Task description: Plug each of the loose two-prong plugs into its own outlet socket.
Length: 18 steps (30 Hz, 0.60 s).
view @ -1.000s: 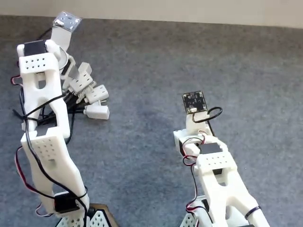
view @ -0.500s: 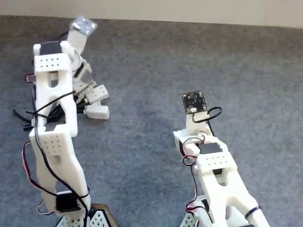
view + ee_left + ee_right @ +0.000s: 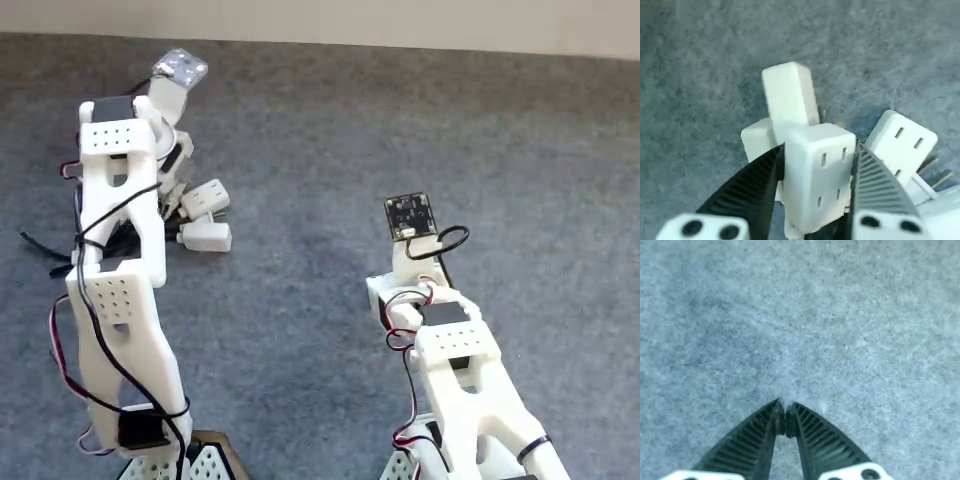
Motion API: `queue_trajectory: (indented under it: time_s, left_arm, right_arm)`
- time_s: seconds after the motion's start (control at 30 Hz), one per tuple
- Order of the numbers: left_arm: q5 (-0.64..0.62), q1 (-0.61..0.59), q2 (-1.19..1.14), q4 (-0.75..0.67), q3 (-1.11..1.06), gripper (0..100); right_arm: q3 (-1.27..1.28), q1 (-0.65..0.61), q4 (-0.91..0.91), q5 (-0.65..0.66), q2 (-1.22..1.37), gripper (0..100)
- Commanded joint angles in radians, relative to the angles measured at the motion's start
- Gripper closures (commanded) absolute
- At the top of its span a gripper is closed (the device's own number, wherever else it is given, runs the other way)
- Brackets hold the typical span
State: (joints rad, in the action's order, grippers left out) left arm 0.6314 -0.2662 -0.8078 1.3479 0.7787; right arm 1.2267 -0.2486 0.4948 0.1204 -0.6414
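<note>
Soft, even light falls on the grey carpeted worktop (image 3: 520, 150), with a faint darker patch at its middle. The arms cast only weak shadows. The white outlet adapter (image 3: 815, 185) in the left claw (image 3: 818, 151) is lit almost to glare, with shade beneath it. The right claw (image 3: 785, 415) looks dark against pale carpet.

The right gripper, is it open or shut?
Shut. The right gripper has its fingertips touching above the grey carpet, nothing between them.

outlet blocks (image 3: 206, 236) clustered on carpet (image 3: 330, 150), far left side
</note>
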Motion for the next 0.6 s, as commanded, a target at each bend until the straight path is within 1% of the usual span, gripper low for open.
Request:
queue_trajectory:
  time_s: [0.0,0.1,0.27,0.33,0.37,0.43,0.57]
  left_arm:
    - [0.049,-0.018,0.004,0.043,0.016,99]
    - [0.049,-0.007,0.004,0.147,0.105,100]
    - [0.068,0.041,0.004,0.443,0.407,100]
    - [0.057,0.061,0.027,0.448,0.432,100]
    - [0.054,0.068,0.054,0.448,0.421,100]
    - [0.055,0.097,0.124,0.448,0.328,100]
    - [0.068,0.214,0.314,0.448,-0.002,100]
  right_arm:
    - [-0.004,-0.007,-0.016,0.012,0.001,98.5]
    - [-0.004,-0.007,-0.016,0.012,0.001,98.5]
    - [-0.004,-0.007,-0.016,0.012,0.001,98.5]
    - [-0.004,-0.007,-0.016,0.012,0.001,98.5]
    - [-0.004,-0.007,-0.016,0.012,0.001,98.5]
    - [-0.004,-0.005,-0.016,0.012,0.001,98.5]
    - [-0.004,-0.001,-0.015,0.012,-0.001,98.5]
